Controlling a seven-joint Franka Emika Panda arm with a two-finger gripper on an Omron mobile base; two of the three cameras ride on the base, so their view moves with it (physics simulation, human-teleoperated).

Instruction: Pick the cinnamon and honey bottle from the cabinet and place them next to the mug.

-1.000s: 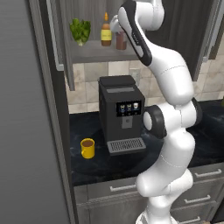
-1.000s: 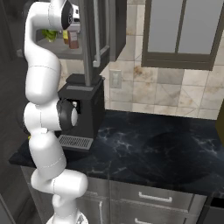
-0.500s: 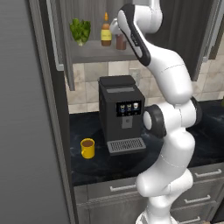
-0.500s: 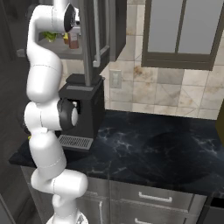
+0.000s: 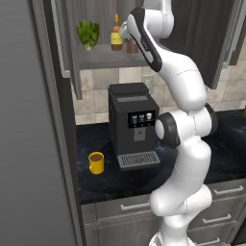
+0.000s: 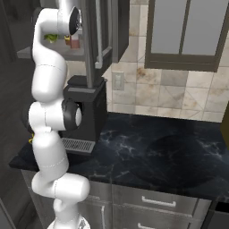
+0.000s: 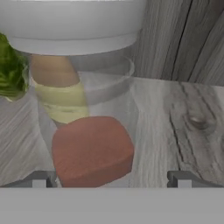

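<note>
Hand view, spread gripper fingers astride cinnamon, honey bottle behind, cabinet shelf

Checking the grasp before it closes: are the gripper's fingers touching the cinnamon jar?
Apart. In the hand view the fingertips sit wide, one at each side of the cinnamon jar, with shelf visible between.

cinnamon: reddish-brown
honey bottle: amber, orange cap
mug: yellow
cabinet: dark grey wood-grain
counter: black, marbled
</note>
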